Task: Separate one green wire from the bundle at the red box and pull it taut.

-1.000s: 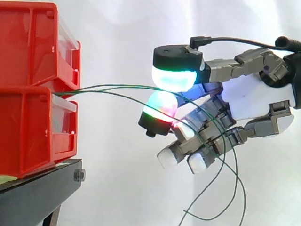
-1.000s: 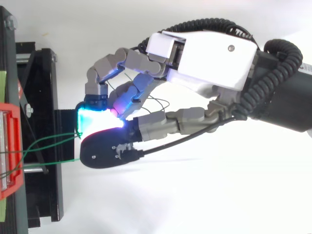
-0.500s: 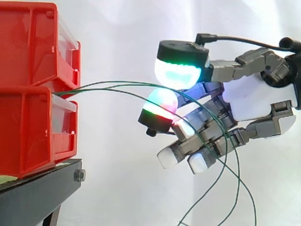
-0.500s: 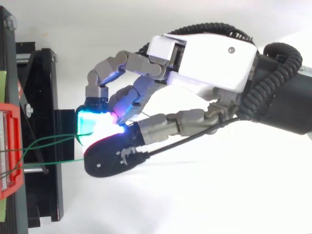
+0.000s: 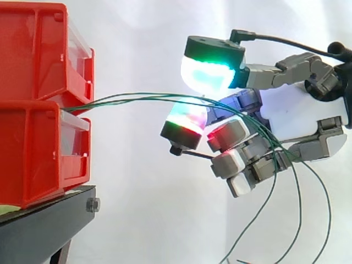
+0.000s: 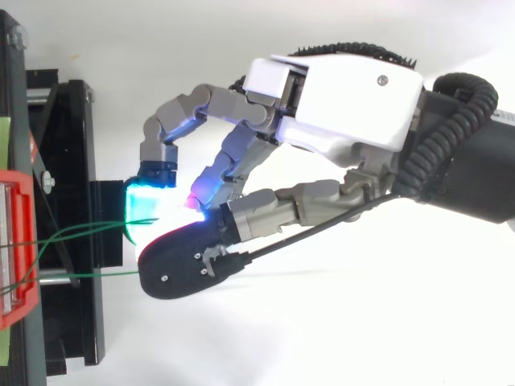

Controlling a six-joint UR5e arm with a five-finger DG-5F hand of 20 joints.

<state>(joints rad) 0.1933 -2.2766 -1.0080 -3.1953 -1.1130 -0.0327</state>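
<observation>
Two stacked red bins [image 5: 33, 137] stand at the left on a black stand [image 5: 44, 225]. A few thin green wires [image 5: 137, 99] leave the gap between the bins and run right into my hand [image 5: 297, 118]. They pass between the glowing green thumb pad [image 5: 212, 71] and a red-green finger pad [image 5: 187, 118], with a small gap showing there. The other fingers are curled behind the wires. Behind the hand, the loose wire ends [image 5: 300, 209] hang down. From above, the wires [image 6: 80, 233] span from the red box [image 6: 16, 241] to the hand [image 6: 346, 88].
A white curtain backs the scene. The black stand [image 6: 72, 161] juts out to the right of the red box, just under my fingertips. Open room lies below and to the right of the hand.
The thumb pad has lifted off the finger pad. The lower fingers have curled in toward the palm. The hanging wire ends have swung to the right.
</observation>
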